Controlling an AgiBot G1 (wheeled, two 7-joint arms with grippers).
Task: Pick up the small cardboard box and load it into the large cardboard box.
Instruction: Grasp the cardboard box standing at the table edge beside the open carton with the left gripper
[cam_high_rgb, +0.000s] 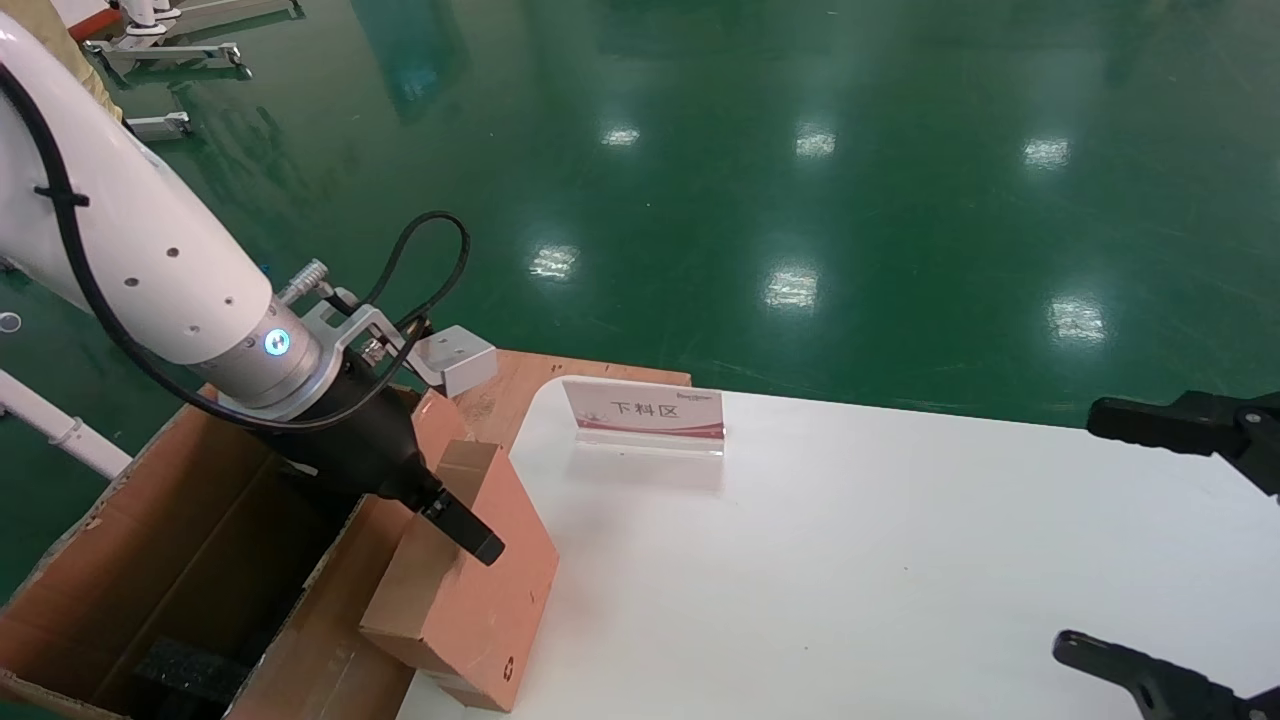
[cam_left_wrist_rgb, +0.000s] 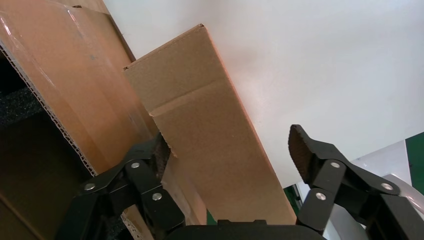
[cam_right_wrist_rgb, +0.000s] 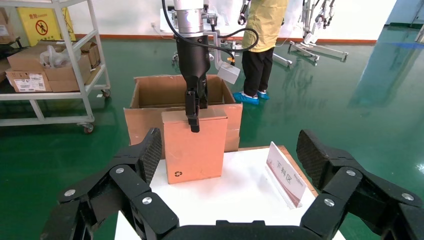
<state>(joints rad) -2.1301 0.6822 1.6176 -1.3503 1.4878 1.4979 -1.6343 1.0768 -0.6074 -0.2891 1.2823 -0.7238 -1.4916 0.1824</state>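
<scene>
At the frame's lower right, a white table (cam_high_rgb: 900, 560) carries a sign stand (cam_high_rgb: 645, 415) and, seemingly tilted, the small cardboard box (cam_high_rgb: 480, 590).

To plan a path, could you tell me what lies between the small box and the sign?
Only bare white table lies between the small cardboard box and sign, in the head view.

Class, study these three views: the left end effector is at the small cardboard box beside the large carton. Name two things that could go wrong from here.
1. The left end effector straddles the small cardboard box with its fingers open; lifting before it closes firmly could leave the box behind or drop it.
2. The box stands at the white table edge, against the large cardboard box's flap. A nudge may tip it off, or it may snag the flap.
</scene>
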